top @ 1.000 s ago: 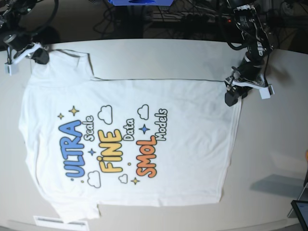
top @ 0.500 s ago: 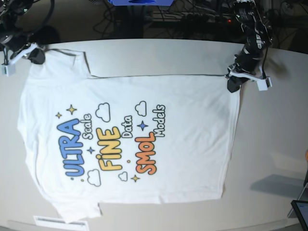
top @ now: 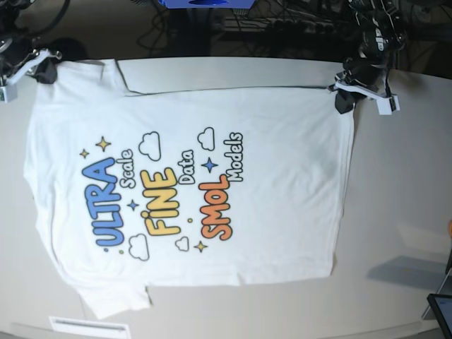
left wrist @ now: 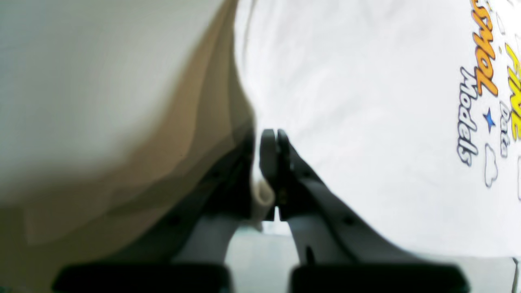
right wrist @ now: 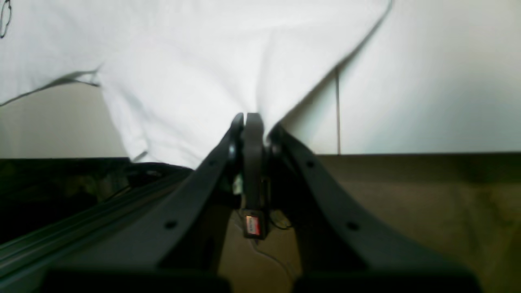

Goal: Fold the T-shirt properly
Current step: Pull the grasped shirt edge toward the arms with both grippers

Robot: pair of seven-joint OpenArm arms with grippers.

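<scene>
We see the T-shirt (top: 212,191) spread print-up on the table (top: 402,212), reaching away from both grippers. Our left gripper (top: 344,101) is clamped on a hem corner, our right gripper (top: 42,70) on a sleeve corner. Bare tabletop lies beyond the hem; dark cables (top: 282,28) crowd the table's far edge behind both grippers.

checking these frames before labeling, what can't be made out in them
- Base view: the right gripper sits at the frame's left edge, its jaws too small to read.
- Base view: the left gripper covers the T-shirt corner under it.
- Left wrist view: the shirt print is cut off by the right edge.
- Right wrist view: the sleeve hides the table beneath; the foreground is dark and blurred.
</scene>
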